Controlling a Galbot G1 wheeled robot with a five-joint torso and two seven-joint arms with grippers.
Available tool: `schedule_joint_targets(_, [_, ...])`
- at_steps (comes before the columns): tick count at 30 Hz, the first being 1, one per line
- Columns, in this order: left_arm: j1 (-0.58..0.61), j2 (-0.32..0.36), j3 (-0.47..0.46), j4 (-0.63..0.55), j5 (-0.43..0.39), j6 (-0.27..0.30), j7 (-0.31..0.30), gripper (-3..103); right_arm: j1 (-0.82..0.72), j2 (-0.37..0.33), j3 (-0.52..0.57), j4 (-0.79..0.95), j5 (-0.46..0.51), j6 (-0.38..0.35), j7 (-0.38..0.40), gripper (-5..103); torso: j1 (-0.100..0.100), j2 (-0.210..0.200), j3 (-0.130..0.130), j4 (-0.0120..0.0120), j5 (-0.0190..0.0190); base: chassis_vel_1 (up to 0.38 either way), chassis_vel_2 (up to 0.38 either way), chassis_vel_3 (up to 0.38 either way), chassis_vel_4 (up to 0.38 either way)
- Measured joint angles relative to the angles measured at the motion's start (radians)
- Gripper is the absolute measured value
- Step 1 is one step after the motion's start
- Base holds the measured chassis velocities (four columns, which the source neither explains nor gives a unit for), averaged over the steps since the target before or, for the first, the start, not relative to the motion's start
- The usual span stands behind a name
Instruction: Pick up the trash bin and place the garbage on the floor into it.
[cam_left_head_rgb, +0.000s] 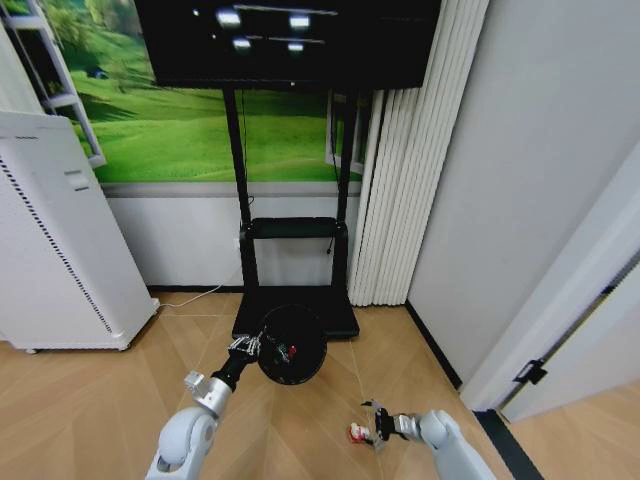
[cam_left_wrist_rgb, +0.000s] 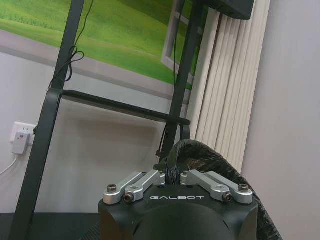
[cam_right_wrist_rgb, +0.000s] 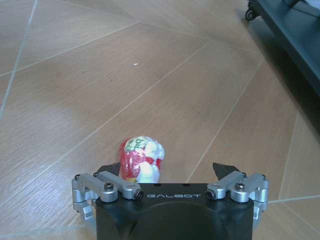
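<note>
black mesh – the trash bin (cam_left_head_rgb: 291, 345) hung off the floor (cam_left_head_rgb: 100, 400) in the head view, tipped so its round mouth faced the camera, a few small bits, one of them red, showing inside near its middle. the left gripper (cam_left_head_rgb: 247, 348) met the bin at its 9 o'clock edge, its fingers closed over the rim; in the left wrist view the mesh rim (cam_left_wrist_rgb: 210, 155) curved up just past the pinched fingers. a red-white scrap (cam_left_head_rgb: 356, 433) lay on the parquet at about 5 o'clock from the bin, well apart from it. the right gripper (cam_left_head_rgb: 374, 427) hovered just beside the scrap, at its 3 o'clock. in the right wrist view the fingers stood wide apart, the crumpled scrap (cam_right_wrist_rgb: 141, 159) sitting between them and close to one finger, whether touching i could not tell.

behind the bin, at its 12 o'clock, stood the black tv-stand base (cam_left_head_rgb: 335, 310) with its two posts. a white perforated appliance (cam_left_head_rgb: 60, 250) stood at 9 to 10 o'clock – against the wall.
</note>
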Motion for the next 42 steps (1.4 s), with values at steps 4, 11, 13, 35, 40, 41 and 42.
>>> schedule_joint_targets(4, [-0.004,0.000,0.007,-0.001,-0.001,0.004,-0.002,7,0.003,0.000,0.017,-0.012,-0.038,0.019,-0.018,100,0.000,0.000,0.000,-0.0001,0.0000,0.000,0.000,0.000,0.000])
schedule_joint_targets(11, [-0.009,-0.003,0.019,-0.001,0.004,0.006,-0.005,7,-0.002,0.012,0.040,-0.031,-0.057,0.037,-0.022,100,0.000,0.000,0.000,-0.0002,0.0000,0.000,0.000,0.000,0.000])
schedule_joint_targets(13, [-0.007,-0.004,0.024,0.000,0.009,0.006,-0.005,7,-0.004,0.018,0.042,-0.036,-0.056,0.038,-0.024,98,0.000,0.000,0.000,-0.0002,0.0000,0.000,0.000,0.000,0.000])
schedule_joint_targets(35, [-0.004,0.000,0.003,0.000,-0.001,0.008,-0.003,7,-0.001,0.050,0.037,-0.041,-0.081,0.035,-0.007,40,0.000,0.000,0.000,-0.0001,-0.0002,0.000,0.000,0.000,0.000])
schedule_joint_targets(40, [-0.003,0.002,-0.007,-0.001,-0.006,0.008,0.001,7,-0.001,0.055,0.038,-0.042,-0.092,0.036,0.002,34,0.000,0.000,0.000,-0.0001,-0.0002,0.000,0.000,0.000,0.000])
schedule_joint_targets(41, [-0.002,0.003,-0.010,-0.001,-0.007,0.008,0.003,7,-0.002,0.056,0.039,-0.040,-0.093,0.036,0.005,30,0.000,0.000,0.000,-0.0001,-0.0001,0.000,0.000,0.000,0.000])
schedule_joint_targets(42, [-0.002,0.003,-0.010,-0.001,-0.007,0.008,0.003,7,-0.002,0.056,0.039,-0.040,-0.093,0.036,0.005,30,0.000,0.000,0.000,-0.0001,-0.0001,0.000,0.000,0.000,0.000])
